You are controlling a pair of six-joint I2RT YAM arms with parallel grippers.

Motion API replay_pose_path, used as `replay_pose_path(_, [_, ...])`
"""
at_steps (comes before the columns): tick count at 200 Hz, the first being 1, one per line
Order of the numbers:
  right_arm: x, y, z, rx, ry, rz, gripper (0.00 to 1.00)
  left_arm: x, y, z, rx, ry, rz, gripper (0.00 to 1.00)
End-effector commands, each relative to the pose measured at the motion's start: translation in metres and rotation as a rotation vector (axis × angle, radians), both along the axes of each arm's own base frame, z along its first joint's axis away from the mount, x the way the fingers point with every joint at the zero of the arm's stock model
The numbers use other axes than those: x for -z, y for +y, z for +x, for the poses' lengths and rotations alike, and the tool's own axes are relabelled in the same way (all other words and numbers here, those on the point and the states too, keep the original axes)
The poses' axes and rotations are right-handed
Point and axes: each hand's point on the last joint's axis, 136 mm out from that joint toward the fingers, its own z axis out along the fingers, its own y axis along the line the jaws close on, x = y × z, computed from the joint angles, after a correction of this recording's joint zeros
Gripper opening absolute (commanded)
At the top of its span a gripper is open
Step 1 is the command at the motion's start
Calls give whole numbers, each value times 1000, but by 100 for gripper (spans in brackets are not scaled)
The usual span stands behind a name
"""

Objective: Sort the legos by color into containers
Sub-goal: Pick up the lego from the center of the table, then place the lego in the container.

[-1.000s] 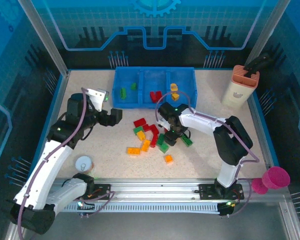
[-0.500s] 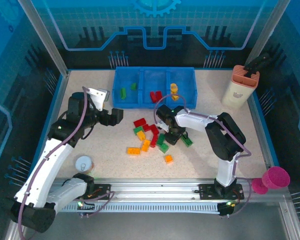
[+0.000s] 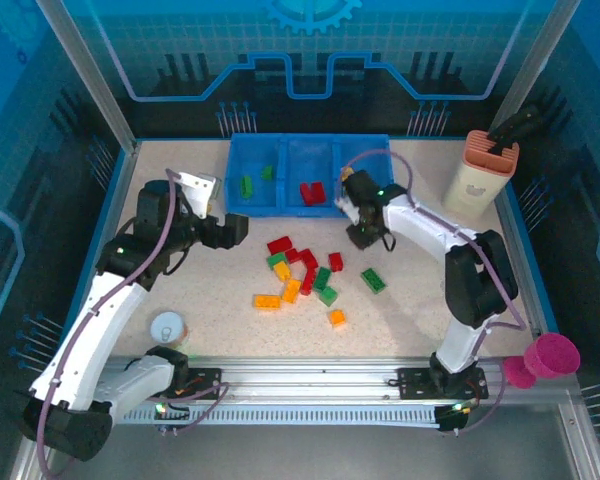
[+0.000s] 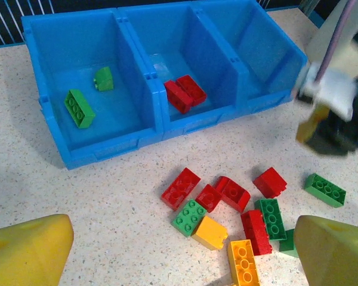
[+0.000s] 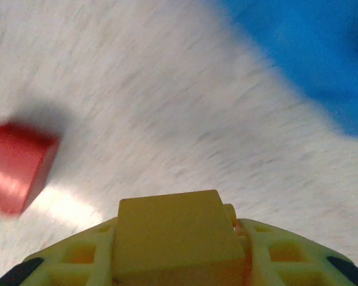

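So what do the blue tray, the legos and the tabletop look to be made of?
Blue tray: moulded plastic, semi-gloss; soft sheen on its thin walls. Legos: hard glossy plastic, with studs and highlights. Tabletop: speckled beige, matte, likely laminate or stone-look composite; cannot tell which.

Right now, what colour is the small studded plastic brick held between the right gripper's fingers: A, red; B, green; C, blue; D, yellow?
D: the right wrist view shows a yellow studded plastic brick clamped in the right gripper.

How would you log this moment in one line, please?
right end effector: shut on yellow lego, near blue tray | left end effector: open
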Motion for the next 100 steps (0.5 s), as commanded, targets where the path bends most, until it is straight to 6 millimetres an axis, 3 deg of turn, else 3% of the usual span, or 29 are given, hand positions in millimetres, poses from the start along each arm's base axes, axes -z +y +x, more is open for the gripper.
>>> replay_pose_path(1, [-36, -12, 53, 130, -178, 25, 31, -12, -4, 0, 25, -18, -17, 96])
replay_pose_path(32, [-46, -24, 109, 215, -239, 51, 31, -10, -1, -1, 12, -16, -1, 96])
replay_pose_path(100, [-5, -26, 183, 274, -196, 64, 35, -19, -1, 1, -18, -27, -47, 96])
